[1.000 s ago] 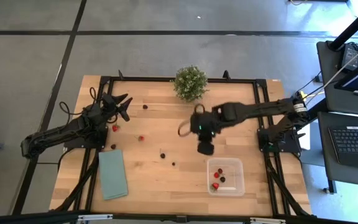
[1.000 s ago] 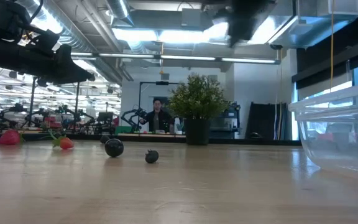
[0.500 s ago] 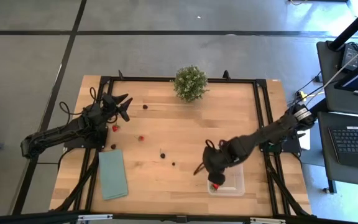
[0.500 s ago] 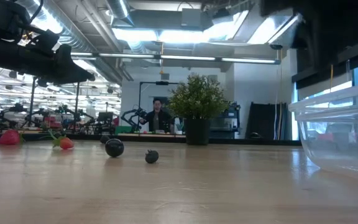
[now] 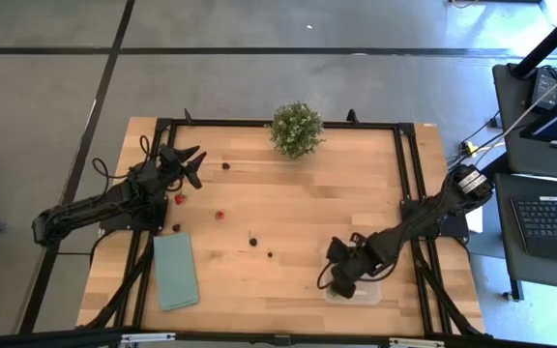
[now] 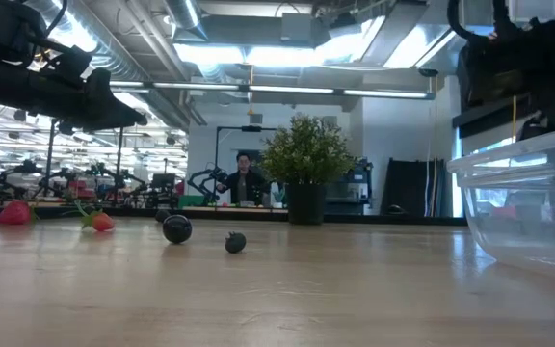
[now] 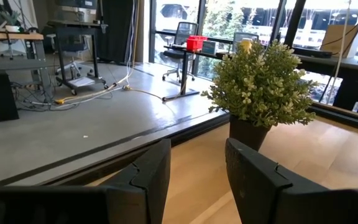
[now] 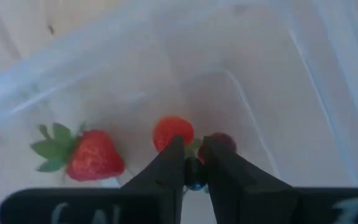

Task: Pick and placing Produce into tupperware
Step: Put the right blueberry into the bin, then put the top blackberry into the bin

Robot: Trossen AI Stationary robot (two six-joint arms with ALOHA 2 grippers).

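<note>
Reaching into tub: the right claw (image 5: 341, 284) is down inside the tub (image 5: 372, 293), at the bench's near right corner.
Right claw state: fingers (image 8: 166, 171) nearly together, pinching a small dark berry (image 8: 193, 173) between their tips.
Tub contents: a strawberry (image 8: 92, 155) with green leaves, a second red piece (image 8: 173, 132) and a dark red piece (image 8: 221, 143), all on the tub floor under the claw.
Left claw (image 5: 190, 163): hovering over the bench's far left, fingers (image 7: 146, 174) part-way apart, grasping nothing.
Loose produce: two red pieces (image 5: 179, 199) (image 5: 219, 215) on the left half of the bench (image 5: 288, 193); dark berries (image 5: 176, 228) at the far left (image 5: 225, 165), beside the cloth and near the middle (image 5: 253, 241) (image 5: 269, 255).
Cloth (image 5: 175, 271): teal, flat, at the near left.
Plant (image 5: 295, 129): potted, at the far edge, centre.
Background: a person (image 6: 246, 178) stands in the room beyond the bench.
</note>
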